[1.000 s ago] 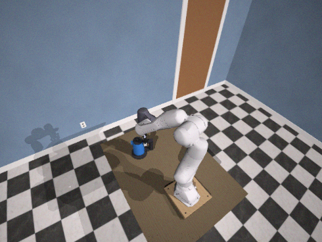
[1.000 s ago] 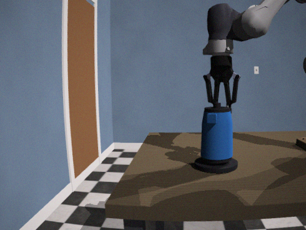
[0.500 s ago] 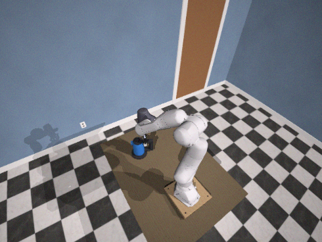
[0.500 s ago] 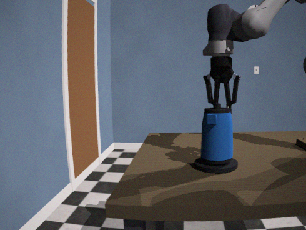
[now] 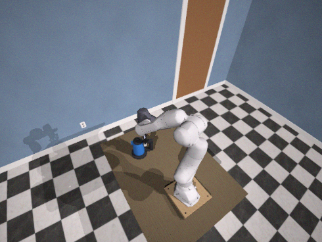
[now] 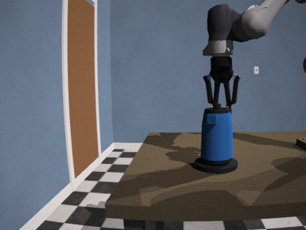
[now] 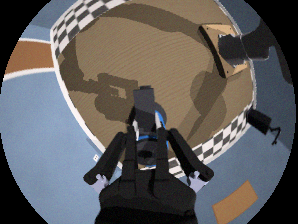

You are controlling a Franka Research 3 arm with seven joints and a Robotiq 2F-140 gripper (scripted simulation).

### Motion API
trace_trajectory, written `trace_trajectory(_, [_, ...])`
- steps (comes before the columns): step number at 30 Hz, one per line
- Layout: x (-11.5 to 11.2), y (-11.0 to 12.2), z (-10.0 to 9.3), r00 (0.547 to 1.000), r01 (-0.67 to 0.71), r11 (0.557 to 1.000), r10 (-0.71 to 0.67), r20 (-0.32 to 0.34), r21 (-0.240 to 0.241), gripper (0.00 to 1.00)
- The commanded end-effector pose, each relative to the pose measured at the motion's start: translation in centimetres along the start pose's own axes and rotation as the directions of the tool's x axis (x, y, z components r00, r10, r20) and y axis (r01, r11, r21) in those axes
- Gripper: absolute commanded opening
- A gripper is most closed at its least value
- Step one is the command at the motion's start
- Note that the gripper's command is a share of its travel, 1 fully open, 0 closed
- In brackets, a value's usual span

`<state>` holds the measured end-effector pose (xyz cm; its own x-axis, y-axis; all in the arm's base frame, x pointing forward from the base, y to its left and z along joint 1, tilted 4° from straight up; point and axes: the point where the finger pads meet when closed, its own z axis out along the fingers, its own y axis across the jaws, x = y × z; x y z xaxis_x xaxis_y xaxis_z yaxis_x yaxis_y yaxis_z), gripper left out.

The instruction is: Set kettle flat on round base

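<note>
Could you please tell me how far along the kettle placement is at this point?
Done, it seems: the blue kettle stands upright on its round base. In hand: the end effector grips it from above, probably its handle. Left: release and withdraw.

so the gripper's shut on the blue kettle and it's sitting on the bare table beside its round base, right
Not beside it: in the exterior view the blue kettle stands on its round base, not on the bare table. The gripper is indeed shut on the kettle.

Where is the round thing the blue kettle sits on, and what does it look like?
Find the brown table in the room with the checkered floor. Near its far end stands the blue kettle, gripped from above by the robot's jaws. The base is the flat, dark disk under it, wider than the kettle.
</note>
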<state>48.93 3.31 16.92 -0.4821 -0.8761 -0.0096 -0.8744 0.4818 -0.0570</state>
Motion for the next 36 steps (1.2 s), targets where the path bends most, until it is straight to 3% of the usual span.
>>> trace_trajectory(1, [-0.29, -0.32, -0.26, 1.000, -0.002, 1.000, 0.002, 0.011, 0.008, 0.00])
trace_trajectory(36, [-0.29, -0.33, 0.28, 1.000, -0.002, 1.000, 0.002, 0.011, 0.008, 0.00])
